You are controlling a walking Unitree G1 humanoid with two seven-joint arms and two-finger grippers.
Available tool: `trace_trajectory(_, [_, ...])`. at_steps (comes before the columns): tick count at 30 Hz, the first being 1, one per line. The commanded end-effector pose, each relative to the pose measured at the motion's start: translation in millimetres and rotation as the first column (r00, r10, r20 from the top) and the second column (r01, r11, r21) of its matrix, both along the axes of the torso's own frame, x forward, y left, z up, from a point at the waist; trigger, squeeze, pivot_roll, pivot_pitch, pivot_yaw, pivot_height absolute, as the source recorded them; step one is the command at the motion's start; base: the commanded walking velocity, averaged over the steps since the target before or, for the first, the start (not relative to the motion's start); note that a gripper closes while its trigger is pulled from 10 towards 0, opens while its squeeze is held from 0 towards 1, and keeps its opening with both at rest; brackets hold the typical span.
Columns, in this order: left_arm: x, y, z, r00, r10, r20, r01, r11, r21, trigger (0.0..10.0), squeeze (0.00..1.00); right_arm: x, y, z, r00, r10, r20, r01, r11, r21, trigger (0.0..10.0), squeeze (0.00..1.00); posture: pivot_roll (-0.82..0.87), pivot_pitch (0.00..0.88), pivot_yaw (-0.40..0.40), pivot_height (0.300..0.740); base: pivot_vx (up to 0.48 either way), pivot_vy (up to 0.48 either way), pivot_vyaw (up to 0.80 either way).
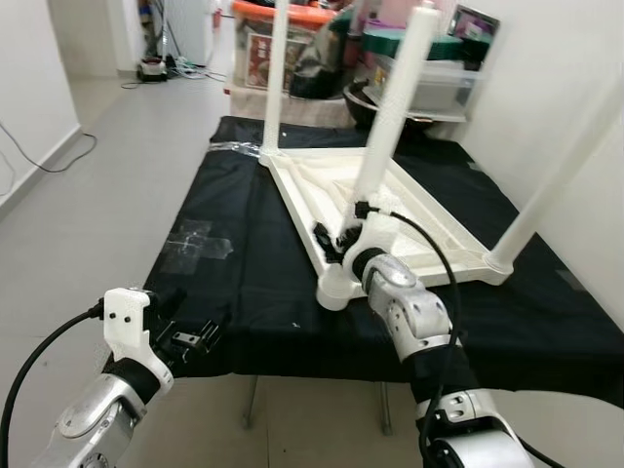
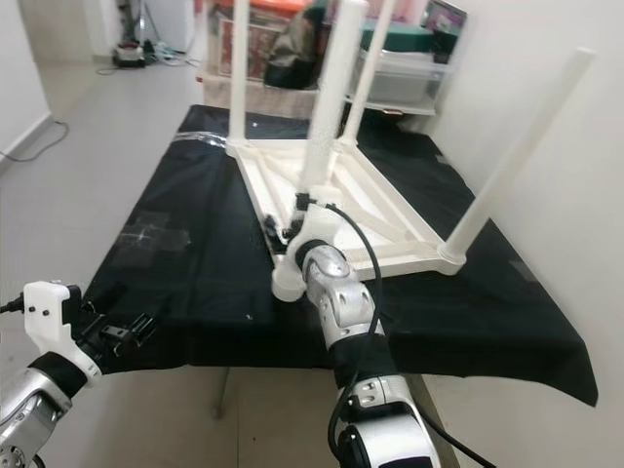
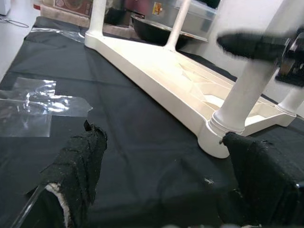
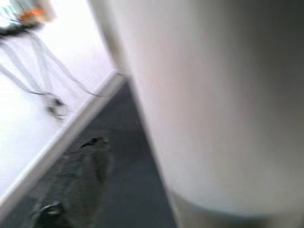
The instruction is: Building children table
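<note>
A white children's table (image 1: 429,219) lies upside down on a black-covered bench (image 1: 244,283), its white legs pointing up. The near leg (image 1: 395,107) stands in the corner socket (image 1: 336,288) closest to me. My right gripper (image 1: 341,237) is at the foot of that leg; in the right wrist view the leg (image 4: 213,95) looms very close, and one black finger (image 4: 71,185) stands a little apart from it. My left gripper (image 3: 171,190) hovers open over the bench's near left edge, aimed at the socket (image 3: 216,140), nothing between its fingers (image 3: 76,166).
Clear tape (image 1: 200,242) is stuck to the cloth on the left. Plastic boxes and a dark bowl (image 1: 429,78) crowd the far end of the bench. A white wall runs close along the right. Bare grey floor (image 1: 88,195) with a cable lies on the left.
</note>
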State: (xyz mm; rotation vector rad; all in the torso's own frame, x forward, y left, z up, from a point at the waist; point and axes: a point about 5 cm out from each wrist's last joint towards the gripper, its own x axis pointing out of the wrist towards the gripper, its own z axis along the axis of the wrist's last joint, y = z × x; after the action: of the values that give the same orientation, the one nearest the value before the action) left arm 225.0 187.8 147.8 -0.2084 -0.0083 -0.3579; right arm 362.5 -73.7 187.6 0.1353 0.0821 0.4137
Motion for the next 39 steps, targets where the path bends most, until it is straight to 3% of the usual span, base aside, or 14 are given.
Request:
trace_trajectory(1, [1.0,-3.4,-1.4,1.000,-0.016,-0.002,0.016,1.000,-0.012,10.0,0.00,-7.4,12.6,22.9,0.947,0.298,0.118,-0.301,0.954,0.009,10.0,0.00,0.16,0.000,-0.173,0.740,0.000,0.000,0.00])
trace_trajectory(3, [2.0,-3.8,-1.2,1.000,-0.018,0.002,0.018,1.000,-0.015,10.0,0.00,-23.1,16.2,28.6,0.762,0.621,0.183,-0.623,0.781,-0.055,10.0,0.00,0.17,0.000,-0.176,0.740,0.000,0.000,0.00])
trace_trajectory(6, [2.2,-4.0,-0.9,1.000,-0.018,0.004,0.018,1.000,-0.017,10.0,0.00,-35.6,21.7,16.9,0.637,0.752,0.170,-0.748,0.656,-0.101,10.0,0.00,0.17,0.000,-0.178,0.740,0.000,0.000,0.00])
trace_trajectory(9, [1.1,-4.1,-0.8,1.000,-0.017,0.005,0.017,1.000,-0.019,10.0,0.00,-44.8,36.2,-4.4,0.602,0.785,0.144,-0.777,0.618,-0.119,0.0,0.00,0.18,0.000,-0.183,0.740,0.000,0.000,0.00])
trace_trajectory(12, [0.8,-4.1,-0.7,1.000,-0.017,0.005,0.017,1.000,-0.019,10.0,0.00,-42.4,39.7,-10.1,0.638,0.758,0.133,-0.751,0.651,-0.111,0.0,0.00,0.18,0.000,-0.183,0.740,0.000,0.000,0.00])
trace_trajectory(15, [-0.2,-3.9,-0.5,1.000,-0.016,0.005,0.016,1.000,-0.020,10.0,0.00,-27.1,41.5,-19.2,0.791,0.605,0.091,-0.595,0.796,-0.113,0.0,0.00,0.18,0.000,-0.178,0.740,0.000,0.000,0.00])
trace_trajectory(19, [-1.4,-3.6,-0.1,1.000,-0.020,0.004,0.020,1.000,-0.024,10.0,0.00,7.3,5.6,-32.2,0.997,0.025,-0.066,-0.032,0.994,-0.108,0.0,0.00,0.16,0.000,-0.167,0.740,0.000,0.000,0.00])
trace_trajectory(24, [-2.8,-3.4,0.5,1.000,-0.024,0.004,0.024,0.999,-0.027,10.0,0.00,2.9,-70.6,-53.3,0.830,-0.539,-0.141,0.500,0.832,-0.239,0.0,0.00,0.15,0.000,-0.160,0.740,0.000,0.000,0.00])
trace_trajectory(30, [-3.9,-2.3,0.7,1.000,-0.027,0.002,0.027,0.999,-0.028,10.0,0.00,-11.3,-70.6,-54.5,0.832,-0.533,-0.155,0.484,0.833,-0.269,1.7,0.00,0.14,0.000,-0.150,0.740,0.000,0.000,0.00])
trace_trajectory(31, [-3.8,-2.0,0.8,1.000,-0.029,0.002,0.029,0.999,-0.028,10.0,0.00,-10.7,-54.6,-49.7,0.886,-0.436,-0.159,0.395,0.888,-0.235,10.0,0.00,0.14,0.000,-0.149,0.740,0.000,0.000,0.00])
trace_trajectory(32, [-3.4,-2.0,0.9,1.000,-0.030,0.002,0.030,0.999,-0.028,10.0,0.00,-10.1,-42.0,-40.7,0.927,-0.357,-0.117,0.336,0.927,-0.168,10.0,0.00,0.14,0.000,-0.148,0.740,0.000,0.000,0.00])
trace_trajectory(33, [-3.0,-1.9,0.9,1.000,-0.030,0.002,0.030,0.999,-0.028,10.0,0.00,-8.9,-29.5,-28.8,0.964,-0.259,-0.065,0.253,0.963,-0.092,10.0,1.00,0.15,0.000,-0.151,0.740,0.000,0.000,0.00])
trace_trajectory(38, [-2.6,-1.3,0.7,1.000,-0.029,0.002,0.029,0.999,-0.028,10.0,0.00,-5.0,-7.4,-3.7,0.999,-0.043,0.034,0.043,0.999,0.003,10.0,1.00,0.15,0.000,-0.153,0.740,0.000,0.000,0.00])
trace_trajectory(39, [-2.6,-1.1,0.6,1.000,-0.029,0.003,0.029,0.999,-0.028,10.0,0.00,-4.8,0.2,6.3,0.995,0.075,0.060,-0.077,0.997,0.030,10.0,0.00,0.15,0.000,-0.152,0.740,0.000,0.000,0.00])
